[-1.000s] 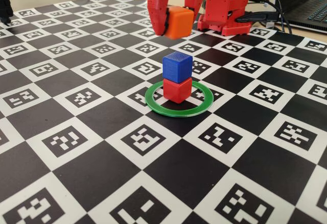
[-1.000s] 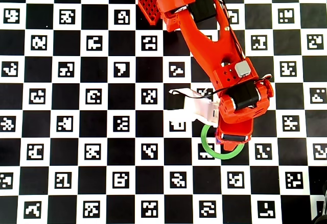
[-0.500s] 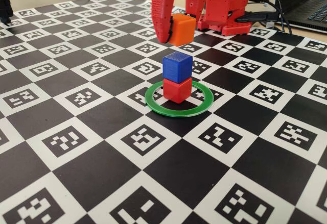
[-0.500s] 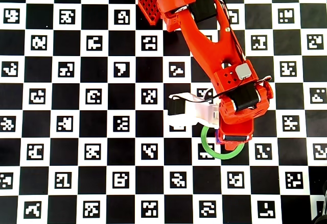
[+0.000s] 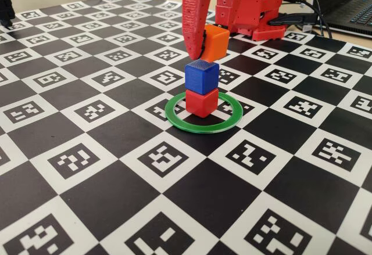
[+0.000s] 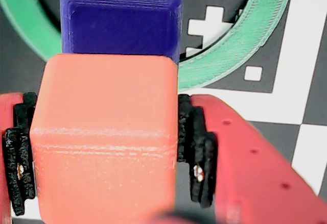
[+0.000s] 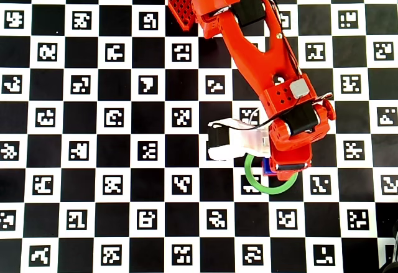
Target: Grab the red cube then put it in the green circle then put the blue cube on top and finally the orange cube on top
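Observation:
The red cube (image 5: 201, 102) stands inside the green circle (image 5: 201, 121) on the checkered board. The blue cube (image 5: 201, 74) sits on top of it. My red gripper (image 5: 200, 46) is shut on the orange cube (image 5: 213, 43) and holds it just above and slightly behind the blue cube, tilted. In the wrist view the orange cube (image 6: 104, 137) fills the space between the black pads (image 6: 196, 147), with the blue cube (image 6: 122, 22) and the green circle (image 6: 230, 50) beyond it. In the overhead view the arm hides the cubes; only a sliver of the blue cube (image 7: 267, 166) and part of the green circle (image 7: 264, 189) show.
The board (image 5: 87, 162) is a black-and-white checker pattern with printed markers. The arm's red base (image 5: 250, 11) stands at the back. Cables and a laptop (image 5: 349, 5) lie at the back right, off the board. A dark object (image 5: 6, 8) sits at the far left edge.

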`<act>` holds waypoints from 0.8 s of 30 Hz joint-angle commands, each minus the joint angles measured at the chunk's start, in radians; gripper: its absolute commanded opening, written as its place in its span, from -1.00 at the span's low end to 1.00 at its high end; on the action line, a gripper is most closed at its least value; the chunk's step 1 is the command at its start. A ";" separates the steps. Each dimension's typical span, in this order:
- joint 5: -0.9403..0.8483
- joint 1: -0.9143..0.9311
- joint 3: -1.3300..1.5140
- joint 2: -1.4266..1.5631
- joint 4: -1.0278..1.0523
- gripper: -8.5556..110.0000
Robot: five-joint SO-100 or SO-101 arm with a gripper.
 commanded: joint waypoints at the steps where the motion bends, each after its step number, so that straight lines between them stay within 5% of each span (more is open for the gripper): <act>1: -0.003 0.014 -0.012 0.114 -0.012 -0.71; 24: -0.008 0.025 0.034 0.107 -0.044 -0.71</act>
